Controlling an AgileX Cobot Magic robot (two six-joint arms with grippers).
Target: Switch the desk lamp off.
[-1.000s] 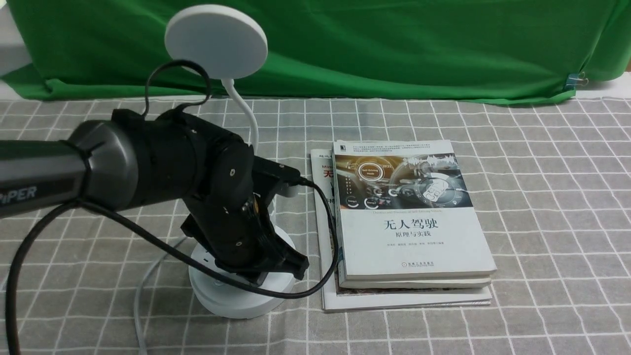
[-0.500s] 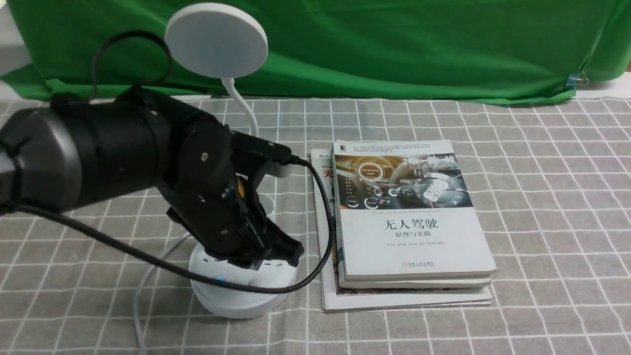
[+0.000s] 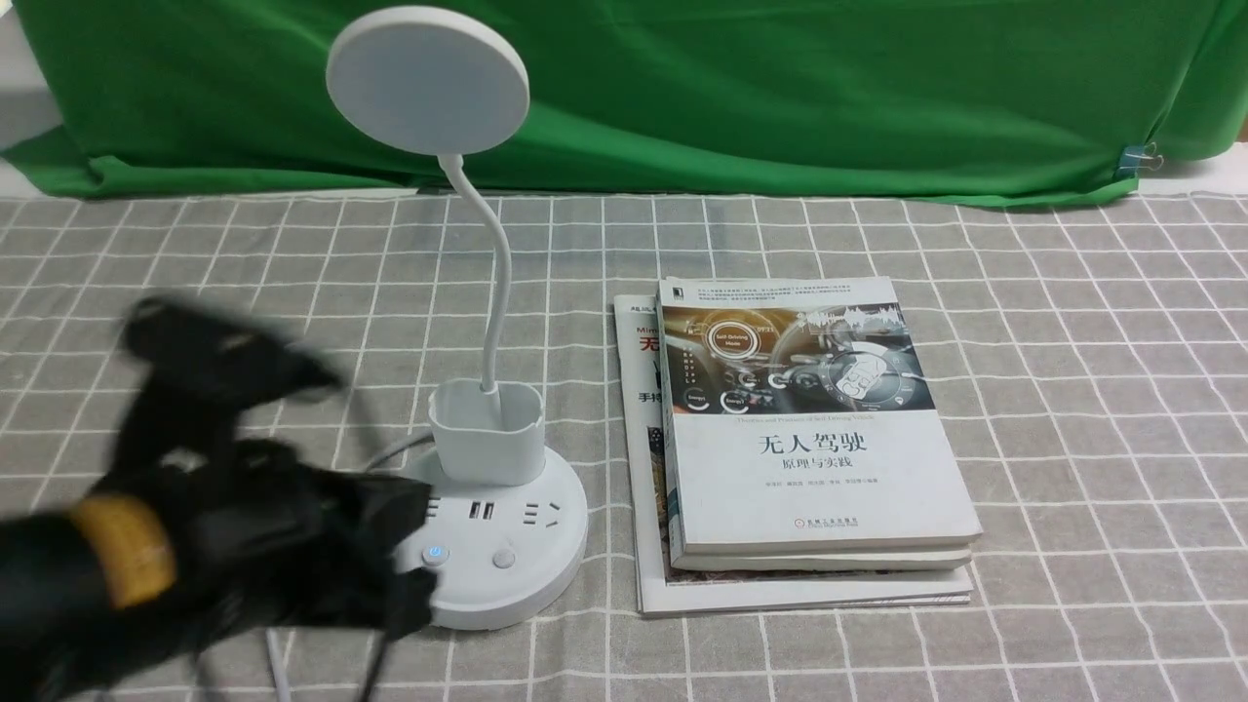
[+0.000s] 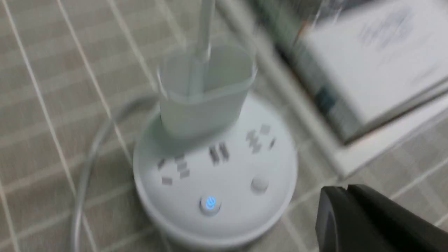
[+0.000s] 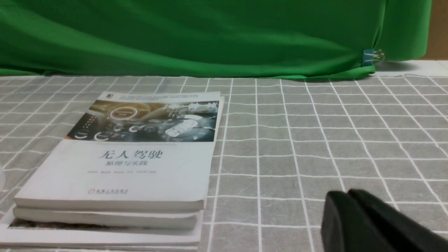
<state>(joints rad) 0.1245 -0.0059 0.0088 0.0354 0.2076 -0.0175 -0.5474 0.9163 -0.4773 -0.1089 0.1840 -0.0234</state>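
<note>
Front view: left tool [image 3: 414, 556] blurred, near desk lamp [image 3: 487, 546]; it's closed.

A neat stack of white-covered paperback books [image 3: 819, 478], the top one showing a car dashboard photo, lies right of centre in the front view. It rests on a grey tablecloth with a white grid [image 3: 1092, 439]. A hanging green fabric curtain [image 3: 780, 88] spans the top of the frame, a small dark-blue metal binder clip [image 3: 1133, 161] at its lower edge, upper right.
</note>
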